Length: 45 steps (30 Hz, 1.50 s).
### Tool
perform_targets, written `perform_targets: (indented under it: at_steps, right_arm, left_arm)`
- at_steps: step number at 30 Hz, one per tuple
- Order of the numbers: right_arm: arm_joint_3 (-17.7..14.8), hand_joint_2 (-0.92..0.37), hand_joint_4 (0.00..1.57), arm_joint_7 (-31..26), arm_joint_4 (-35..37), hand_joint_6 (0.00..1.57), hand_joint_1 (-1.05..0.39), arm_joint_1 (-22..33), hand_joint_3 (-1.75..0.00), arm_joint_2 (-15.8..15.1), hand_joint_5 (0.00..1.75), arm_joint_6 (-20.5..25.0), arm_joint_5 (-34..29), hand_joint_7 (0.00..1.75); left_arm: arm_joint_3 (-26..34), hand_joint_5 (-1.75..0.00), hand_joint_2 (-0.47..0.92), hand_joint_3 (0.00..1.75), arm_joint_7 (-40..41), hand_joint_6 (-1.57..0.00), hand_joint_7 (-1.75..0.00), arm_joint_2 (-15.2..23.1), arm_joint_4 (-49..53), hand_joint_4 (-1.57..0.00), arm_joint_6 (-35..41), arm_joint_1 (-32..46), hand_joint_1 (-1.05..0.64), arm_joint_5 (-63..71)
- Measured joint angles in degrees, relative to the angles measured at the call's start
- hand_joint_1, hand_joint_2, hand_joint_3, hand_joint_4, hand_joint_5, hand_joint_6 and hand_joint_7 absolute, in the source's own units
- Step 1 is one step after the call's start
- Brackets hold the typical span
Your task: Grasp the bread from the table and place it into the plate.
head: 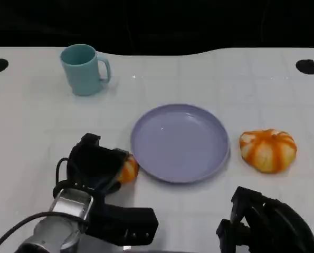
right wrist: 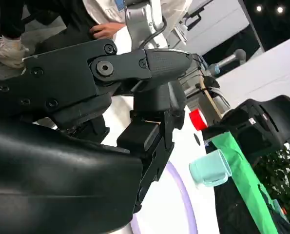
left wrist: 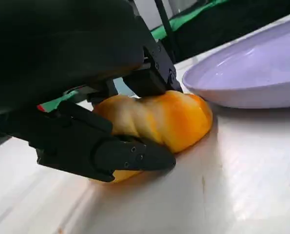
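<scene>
the left hand grips a bread resting on the table, just off the plate rim at eight o'clock. the right hand hovers at five o'clock, curled nearly shut. a second bread lies at three o'clock.

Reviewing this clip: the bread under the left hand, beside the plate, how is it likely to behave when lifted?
The bread looks rounded and glossy, so it may slip or roll if loosely held. It seems soft and light, likely giving a little where the left hand's fingers close around it. Lying just beside the plate, it needs only a short lift over the rim.
</scene>
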Motion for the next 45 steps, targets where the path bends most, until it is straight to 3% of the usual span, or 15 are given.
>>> perform_targets:
  at_steps: [3, 5, 6, 8, 11, 16, 20, 21, 24, 26, 30, 33, 38, 45]
  right_arm:
    - [-0.01, -0.92, 0.89, 0.01, -0.01, 0.8, -0.73, 0.01, -0.22, -0.02, 1.59, 0.0, 0.02, 1.37]
    - [-0.01, -0.92, 0.89, 0.01, -0.01, 0.8, -0.72, 0.01, -0.22, -0.02, 1.59, 0.0, 0.02, 1.37]
    - [-0.02, -0.92, 0.89, 0.01, -0.03, 0.79, -0.72, 0.03, -0.23, -0.02, 1.59, 0.0, 0.02, 1.37]
    - [-0.01, -0.92, 0.9, 0.0, -0.1, 0.8, -0.73, 0.08, -0.23, -0.03, 1.6, 0.01, 0.02, 1.38]
    - [-0.02, -0.92, 0.9, -0.01, -0.16, 0.8, -0.73, 0.11, -0.22, -0.07, 1.59, 0.08, 0.02, 1.38]
    - [-0.06, -0.92, 0.89, -0.01, -0.23, 0.79, -0.72, 0.15, -0.24, -0.1, 1.6, 0.12, 0.04, 1.38]
    - [-0.12, -0.92, 0.89, 0.01, -0.18, 0.79, -0.72, 0.15, -0.24, -0.14, 1.6, 0.09, 0.05, 1.38]
    - [-0.11, -0.92, 0.89, 0.02, -0.18, 0.79, -0.72, 0.15, -0.24, -0.13, 1.6, 0.08, 0.06, 1.38]
    - [-0.12, -0.92, 0.89, 0.04, -0.17, 0.79, -0.72, 0.17, -0.24, -0.14, 1.6, 0.05, 0.06, 1.38]
    - [-0.13, -0.92, 0.89, 0.04, -0.16, 0.79, -0.73, 0.18, -0.24, -0.15, 1.6, 0.04, 0.06, 1.38]
    - [-0.13, -0.92, 0.89, 0.0, -0.29, 0.78, -0.73, 0.35, -0.24, -0.2, 1.59, 0.06, 0.02, 1.38]
    - [-0.13, -0.92, 0.89, 0.0, -0.31, 0.79, -0.73, 0.53, -0.24, -0.25, 1.59, 0.05, 0.02, 1.38]
    - [-0.15, -0.92, 0.89, -0.01, -0.3, 0.79, -0.73, 0.59, -0.22, -0.29, 1.59, 0.05, -0.03, 1.35]
    - [-0.16, -0.92, 0.9, 0.17, -0.13, 0.81, -0.74, 0.58, -0.22, -0.29, 1.6, 0.04, -0.03, 1.37]
  left_arm:
    - [-0.21, -1.75, 0.92, 0.38, 5.42, -1.18, -0.13, -0.09, 2.44, -0.78, -1.31, 0.02, -0.36, -1.54]
    - [-0.29, -1.75, 0.92, 0.37, 8.41, -0.87, -0.84, -0.15, 3.73, -0.79, -1.84, 0.05, -0.35, -2.01]
    - [-0.29, -1.75, 0.92, 0.37, 9.89, -0.79, -1.01, -0.15, 4.15, -0.8, -2.1, 0.2, -0.35, -2.31]
    - [-0.19, -1.75, 0.92, 0.31, 12.67, -0.74, -1.08, -0.16, 4.65, -0.82, -2.74, 0.56, -0.34, -3.44]
    - [-0.16, -1.75, 0.92, 0.41, 15.88, -0.64, -1.23, -0.13, 5.18, -0.81, -3.3, 1.2, -0.34, -4.18]
    - [0.54, -1.75, 0.92, 0.4, 15.27, -0.63, -1.43, 0.65, 1.27, -0.85, -2.11, 2.89, -0.3, -4.84]
    - [2.54, -1.75, 0.9, 0.45, 15.22, -0.54, -1.68, 1.98, -3.53, -0.86, -1.99, 5.64, -0.31, -6.61]
    - [3.2, -1.75, 0.9, 0.46, 14.85, -0.52, -1.7, 2.4, -5.15, -0.86, -1.84, 6.56, -0.31, -6.81]
    - [4.8, -1.75, 0.85, 0.51, 12.89, -0.67, -1.34, 3.29, -10.12, -0.87, -0.57, 8.85, -0.32, -7.78]
    - [5.66, -1.75, 0.84, 0.52, 12.02, -0.72, -1.26, 3.6, -13.67, -0.87, 0.37, 9.99, -0.32, -7.8]
    - [7.26, -1.75, 0.8, 0.53, 9.95, -0.68, -1.45, 3.89, -19.96, -0.86, 1.93, 11.74, -0.3, -7.83]
    - [8.69, -1.75, 0.73, 0.59, 9.7, -0.58, -1.71, 3.87, -23.45, -0.85, 1.84, 13.19, -0.27, -8.33]
    - [12.48, -1.75, 0.53, 0.97, 11.1, -0.61, -1.74, 3.21, -25.24, -0.88, -4.51, 13.74, -0.25, -13.73]
    - [13.54, -1.75, 0.41, 1.09, 11.32, -0.68, -1.75, 1.21, -25.49, -0.93, -9.95, 10.57, -0.21, -16.04]
